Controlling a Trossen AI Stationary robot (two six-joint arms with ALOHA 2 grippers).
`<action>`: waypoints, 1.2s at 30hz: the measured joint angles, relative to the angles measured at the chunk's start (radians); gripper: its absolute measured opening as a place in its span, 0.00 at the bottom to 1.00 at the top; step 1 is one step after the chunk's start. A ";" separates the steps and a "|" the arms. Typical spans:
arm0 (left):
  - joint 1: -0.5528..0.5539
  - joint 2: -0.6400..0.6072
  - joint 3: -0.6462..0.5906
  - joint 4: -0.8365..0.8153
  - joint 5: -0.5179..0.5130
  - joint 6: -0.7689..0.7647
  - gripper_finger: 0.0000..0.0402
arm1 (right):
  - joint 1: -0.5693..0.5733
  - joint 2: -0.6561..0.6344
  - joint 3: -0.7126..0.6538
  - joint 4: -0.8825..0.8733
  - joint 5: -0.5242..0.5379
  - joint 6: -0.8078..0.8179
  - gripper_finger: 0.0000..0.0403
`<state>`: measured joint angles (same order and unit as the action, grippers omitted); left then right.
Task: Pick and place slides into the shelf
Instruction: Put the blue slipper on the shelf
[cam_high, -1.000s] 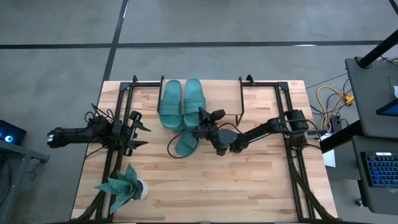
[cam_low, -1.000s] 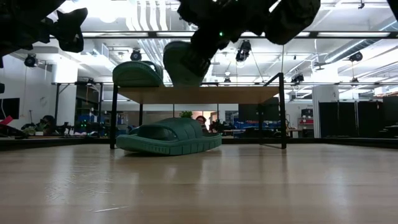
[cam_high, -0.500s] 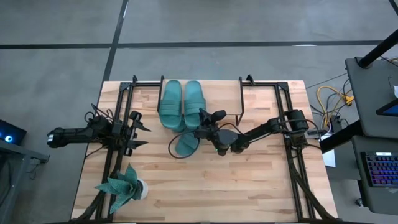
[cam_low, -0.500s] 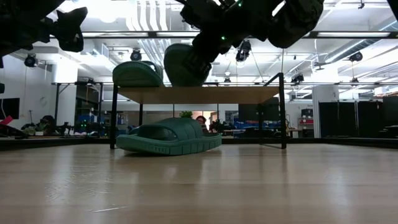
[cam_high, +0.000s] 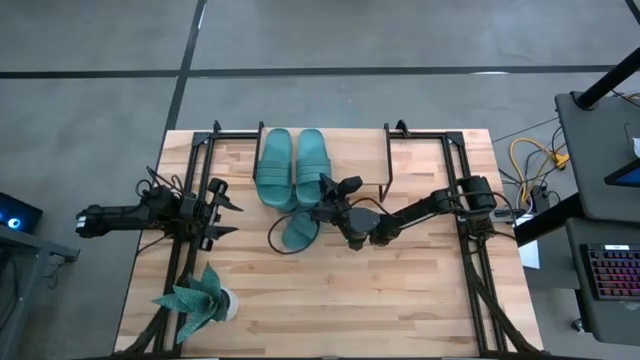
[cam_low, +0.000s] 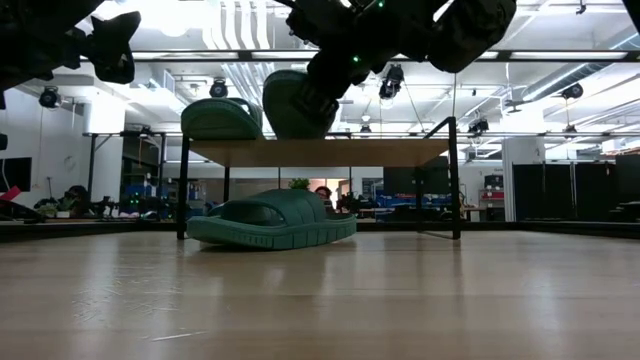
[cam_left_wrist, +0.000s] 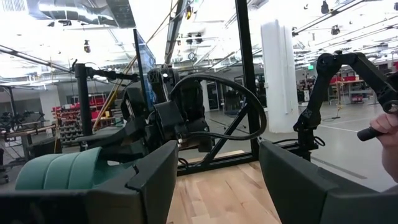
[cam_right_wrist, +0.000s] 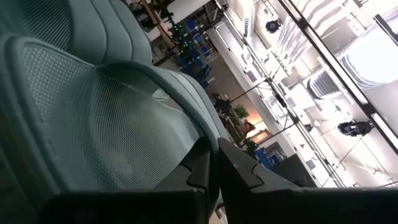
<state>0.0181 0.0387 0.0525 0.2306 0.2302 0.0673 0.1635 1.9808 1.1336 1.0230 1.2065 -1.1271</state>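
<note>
Two teal slides sit on the shelf (cam_high: 355, 165), one at its left (cam_high: 275, 168) and one beside it (cam_high: 312, 158). A third slide (cam_low: 270, 220) lies sole-down on the table mostly in front of the shelf. A fourth slide is not in view. My right gripper (cam_high: 325, 195) stands at the near end of the right-hand slide on top and is shut on it. My left gripper (cam_high: 228, 208) waits open near the table's left edge, clear of everything. My right gripper pinches the near end (cam_right_wrist: 186, 134) of the right-hand slide between its two fingers (cam_right_wrist: 199, 168), with the slide's edge wall in the narrow slit between them. It comes from the table's right side, almost level. The slide (cam_low: 295, 105) sits tilted, its underside on the plank top.
A teal leafy plant in a white pot (cam_high: 200, 300) stands at the table's near left corner. Black frames (cam_high: 470, 250) run along the left and right sides of the table. The near middle of the table (cam_high: 340, 290) is bare wood.
</note>
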 joint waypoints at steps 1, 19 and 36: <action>0.000 0.000 0.000 0.000 0.000 0.000 0.53 | 0.000 0.000 0.000 0.000 0.000 0.001 0.03; 0.000 0.000 0.000 0.000 0.000 0.000 0.53 | -0.019 0.000 -0.002 -0.002 -0.034 -0.006 0.03; 0.000 0.000 0.000 -0.001 0.000 0.000 0.53 | -0.046 0.000 0.007 -0.094 -0.080 0.101 0.03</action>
<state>0.0181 0.0387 0.0525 0.2300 0.2300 0.0677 0.1173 1.9808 1.1404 0.9289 1.1261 -1.0259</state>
